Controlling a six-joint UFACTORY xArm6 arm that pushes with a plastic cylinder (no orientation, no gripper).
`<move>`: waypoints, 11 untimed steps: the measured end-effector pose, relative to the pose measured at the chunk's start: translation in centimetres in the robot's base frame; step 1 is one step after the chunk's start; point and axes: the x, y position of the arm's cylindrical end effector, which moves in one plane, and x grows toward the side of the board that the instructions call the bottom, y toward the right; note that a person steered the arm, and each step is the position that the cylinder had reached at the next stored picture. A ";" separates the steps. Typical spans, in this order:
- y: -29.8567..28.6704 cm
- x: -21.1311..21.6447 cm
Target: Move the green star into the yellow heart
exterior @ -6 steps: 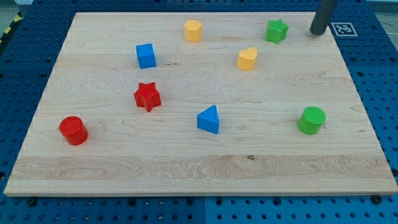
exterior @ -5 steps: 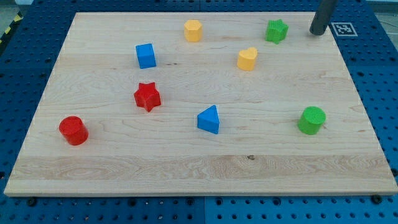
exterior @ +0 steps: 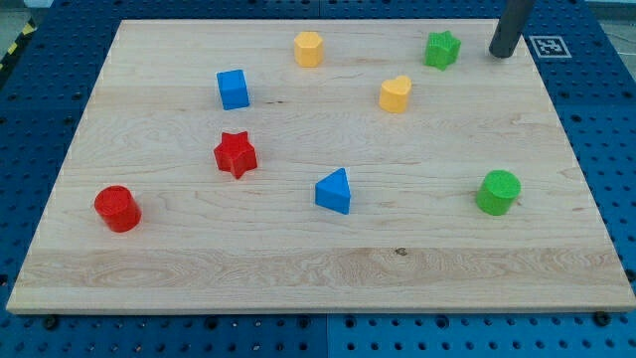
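Note:
The green star [exterior: 442,49] sits near the view's top right of the wooden board [exterior: 298,249]. The yellow heart [exterior: 396,93] lies below and to the left of it, a short gap apart. My tip [exterior: 503,53] is at the board's top right corner, to the right of the green star and not touching it.
A yellow hexagon-like block [exterior: 309,48] sits at top centre. A blue cube [exterior: 233,89] and a red star [exterior: 236,154] are at left. A red cylinder [exterior: 117,208] is at lower left, a blue triangle [exterior: 335,191] at centre, a green cylinder [exterior: 497,192] at right.
My tip has shifted slightly to the left, toward the green star. No block has moved.

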 end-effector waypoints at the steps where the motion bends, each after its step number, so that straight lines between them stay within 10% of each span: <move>1: -0.5 0.0; 11: -8.3 -0.8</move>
